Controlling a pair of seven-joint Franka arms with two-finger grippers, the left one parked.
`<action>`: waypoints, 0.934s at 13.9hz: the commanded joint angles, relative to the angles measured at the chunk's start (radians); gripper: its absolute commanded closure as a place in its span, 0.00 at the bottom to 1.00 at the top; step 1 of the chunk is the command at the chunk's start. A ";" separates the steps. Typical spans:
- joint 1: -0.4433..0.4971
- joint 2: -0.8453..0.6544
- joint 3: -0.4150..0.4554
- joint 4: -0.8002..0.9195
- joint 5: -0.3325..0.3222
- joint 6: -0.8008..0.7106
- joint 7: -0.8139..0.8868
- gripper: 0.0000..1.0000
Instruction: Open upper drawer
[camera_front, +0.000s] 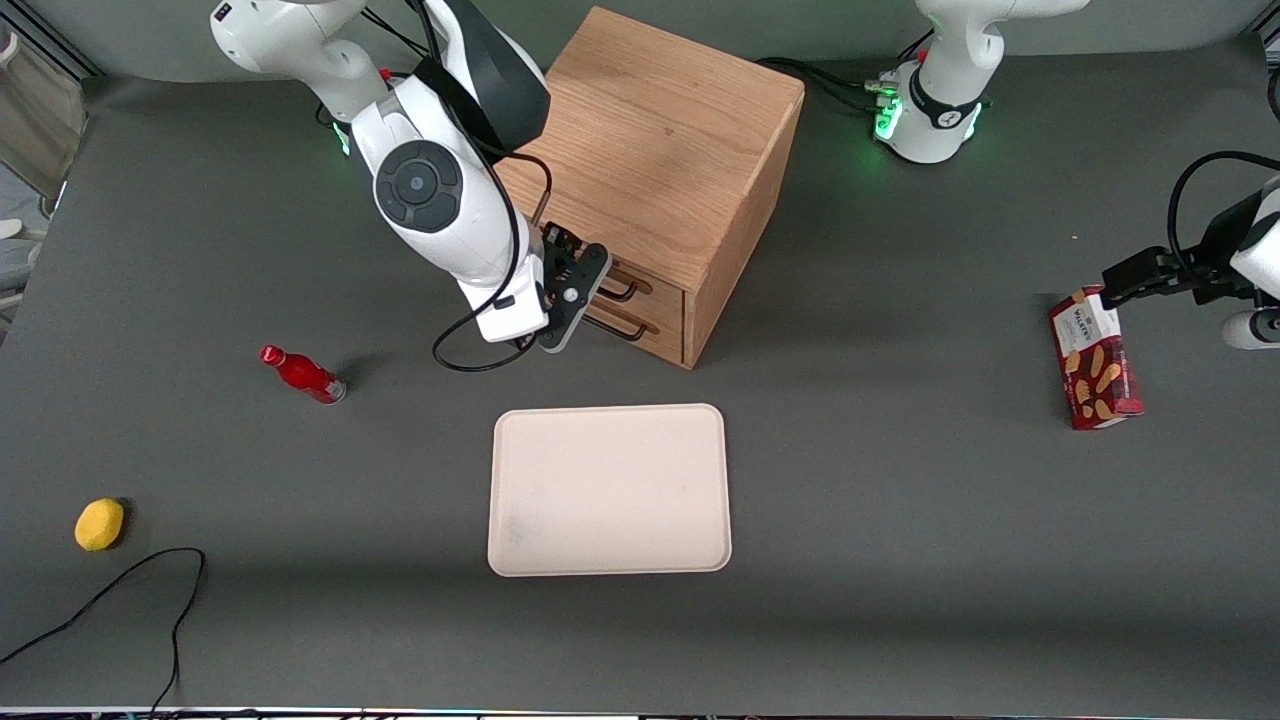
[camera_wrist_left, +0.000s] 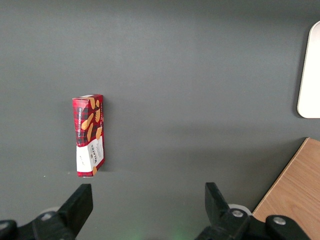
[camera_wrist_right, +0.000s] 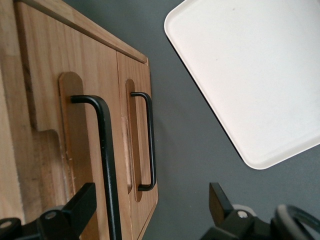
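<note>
Hand (camera_wrist_right: 150, 210) open before oak upper drawer (camera_wrist_right: 75, 130); thin black wire handle (camera_wrist_right: 107, 165)

Colour rundown from where I'm sitting: my gripper (camera_front: 578, 290) is showing black, on a white arm with a dark grey disc, right in front of the upper drawer (camera_wrist_right: 75, 125), which is glowing light oak with visible grain and wearing a black wire handle (camera_wrist_right: 102, 150). The lower drawer (camera_wrist_right: 137, 125) is matching it. The tray (camera_front: 610, 490) is looking pale cream on the dark grey table (camera_front: 900, 550). Red bottle (camera_front: 303, 374), yellow lemon-ish thing (camera_front: 99, 524), and a red tartan biscuit box (camera_front: 1095, 358) with a white label.
</note>
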 joint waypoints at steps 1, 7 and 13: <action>0.002 -0.006 0.007 -0.023 0.009 0.027 -0.022 0.00; 0.002 -0.003 0.013 -0.059 0.009 0.061 -0.022 0.00; 0.002 0.012 0.013 -0.082 -0.004 0.099 -0.026 0.00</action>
